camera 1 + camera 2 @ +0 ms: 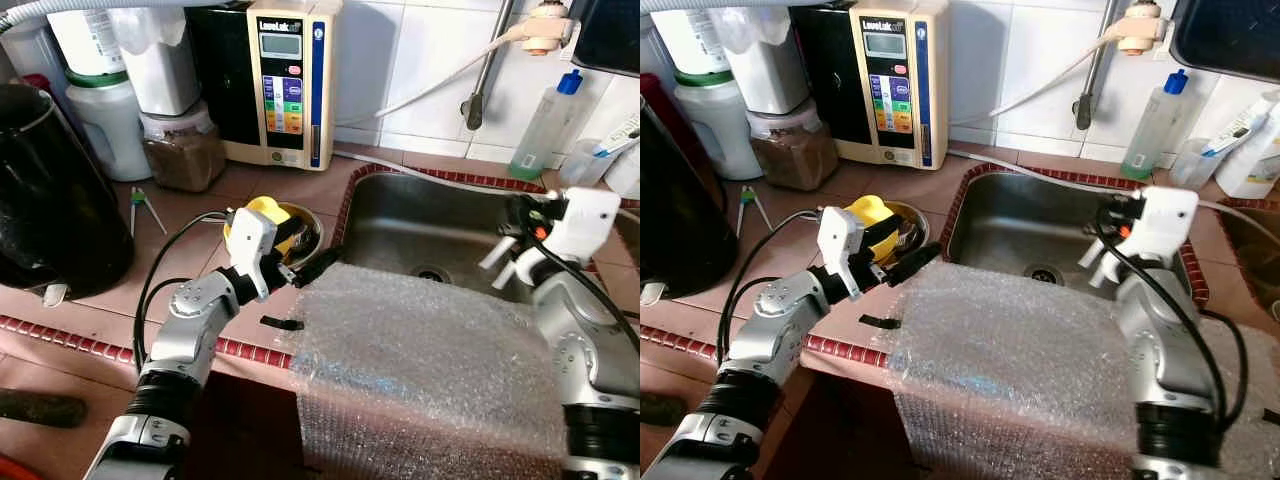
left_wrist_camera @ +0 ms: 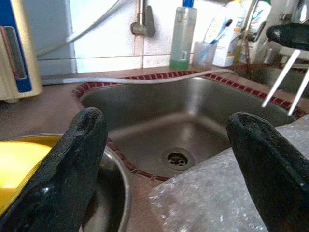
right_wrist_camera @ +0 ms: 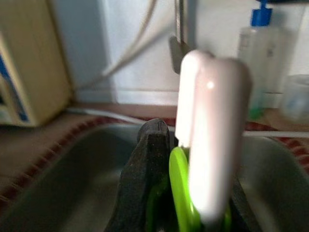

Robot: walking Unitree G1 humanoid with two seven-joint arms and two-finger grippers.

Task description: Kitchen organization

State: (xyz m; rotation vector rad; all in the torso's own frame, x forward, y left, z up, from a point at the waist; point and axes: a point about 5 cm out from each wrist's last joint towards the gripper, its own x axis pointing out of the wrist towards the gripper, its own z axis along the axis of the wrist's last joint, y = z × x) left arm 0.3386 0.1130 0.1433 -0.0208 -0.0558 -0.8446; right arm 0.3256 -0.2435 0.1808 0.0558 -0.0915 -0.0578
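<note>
A sheet of bubble wrap lies over the counter's front edge and the near rim of the steel sink. My left gripper is open at the wrap's left corner, one finger by a metal bowl that holds a yellow thing. Nothing is between its fingers. My right gripper hovers over the sink's right side, shut on a white-handled utensil with a green part. Its white prongs point down toward the basin.
A cream water machine, jars and a large black pot stand at the back left. Green-tipped tongs lie on the tiles. A soap bottle and a cup with a toothbrush stand behind the sink.
</note>
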